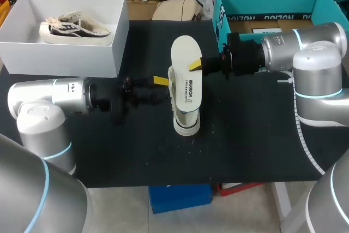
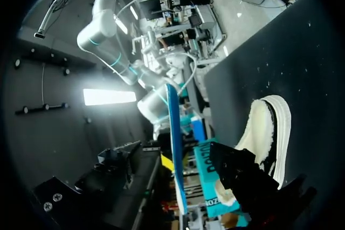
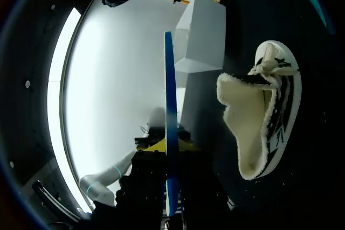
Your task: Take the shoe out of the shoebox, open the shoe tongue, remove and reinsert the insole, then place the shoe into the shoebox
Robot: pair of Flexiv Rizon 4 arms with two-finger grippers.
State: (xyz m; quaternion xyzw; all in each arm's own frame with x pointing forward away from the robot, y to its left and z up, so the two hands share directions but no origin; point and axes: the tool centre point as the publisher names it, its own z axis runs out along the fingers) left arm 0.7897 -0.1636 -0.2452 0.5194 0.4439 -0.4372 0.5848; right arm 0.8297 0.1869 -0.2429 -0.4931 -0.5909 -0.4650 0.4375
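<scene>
Head view, centre of the frame: one insole (image 1: 185, 80) stands up tall, printed face to the camera, and my right claw (image 1: 194, 65) comes in from the right and pinches its right edge. The right wrist view confirms it. The insole (image 3: 169, 79) runs edge-on as a thin blue line straight into the right claw (image 3: 168, 146), with a yellow tip pressed on each side.

My left claw (image 1: 161, 81) comes in from the left, its yellow tip still short of the insole's left edge. It grips nothing yet. In its wrist view the insole (image 2: 172, 127) again shows as one blue strip ahead of it.

Shoes: two. One fleece-lined shoe (image 1: 186, 123) sits on the black table (image 1: 256, 145) just below centre, and the insole is held above it, clear of its opening. Both wrist views show it (image 3: 264, 127) (image 2: 267, 127) lying below the insole, out of any box. The second shoe (image 1: 73, 30) lies inside the white shoebox (image 1: 65, 53) at the upper left.

Boxes: two. There's that white one, and an open teal box (image 1: 221, 4) at the upper right.
</scene>
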